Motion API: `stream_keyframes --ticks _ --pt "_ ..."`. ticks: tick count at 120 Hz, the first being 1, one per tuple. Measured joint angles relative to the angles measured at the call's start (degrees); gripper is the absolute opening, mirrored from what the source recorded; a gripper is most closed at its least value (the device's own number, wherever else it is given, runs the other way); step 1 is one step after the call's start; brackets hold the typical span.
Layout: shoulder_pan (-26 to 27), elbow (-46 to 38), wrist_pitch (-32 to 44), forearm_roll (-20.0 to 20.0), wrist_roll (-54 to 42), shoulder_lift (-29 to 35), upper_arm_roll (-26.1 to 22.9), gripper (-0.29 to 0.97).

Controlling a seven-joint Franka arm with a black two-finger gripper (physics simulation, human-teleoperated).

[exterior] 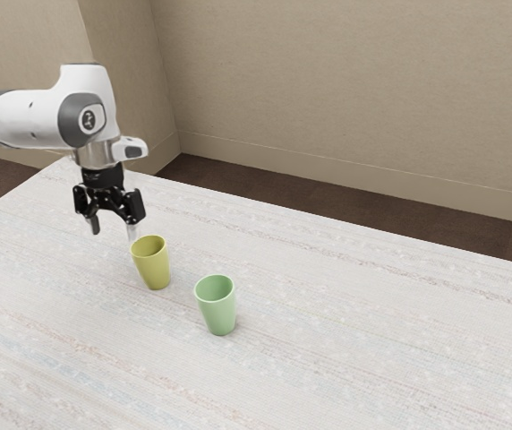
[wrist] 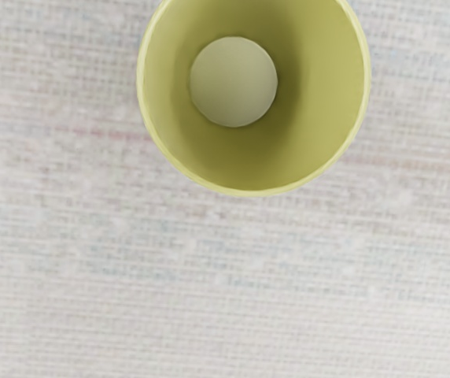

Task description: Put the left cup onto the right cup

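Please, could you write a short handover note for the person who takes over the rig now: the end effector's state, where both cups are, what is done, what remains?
End effector: open, empty, hovering just above the yellow cup.
Cups: the yellow cup stands upright on the table. The green cup stands upright to the exterior view's right of it, apart from it.
Done: approach only; no grasp yet.
Left: lower, grip the yellow cup, lift it, set it onto the green cup.
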State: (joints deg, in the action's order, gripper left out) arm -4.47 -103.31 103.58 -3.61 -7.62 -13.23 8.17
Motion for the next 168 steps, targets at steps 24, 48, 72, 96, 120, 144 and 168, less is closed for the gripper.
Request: stream_keyframes --ticks 24,48,72,96,120,144,168 --pt "-0.15 -0.08 2.57 -0.23 -0.44 -1.68 0.00 0.68" --pt "-0.68 0.48 5.50 -0.18 -1.14 -3.08 0.00 0.68" --pt "-0.62 0.74 7.66 -0.19 -2.13 -4.56 0.00 0.68" --pt "-0.85 1.25 8.79 -0.17 -2.86 -5.39 0.00 0.68" --pt "-1.40 2.45 9.32 -0.16 -3.53 -6.66 0.00 0.68" --pt "-2.04 4.82 9.85 -0.66 -4.41 -8.93 0.00 0.68" --pt "-2.14 6.79 10.04 -1.11 -5.06 -10.78 0.03 0.68"
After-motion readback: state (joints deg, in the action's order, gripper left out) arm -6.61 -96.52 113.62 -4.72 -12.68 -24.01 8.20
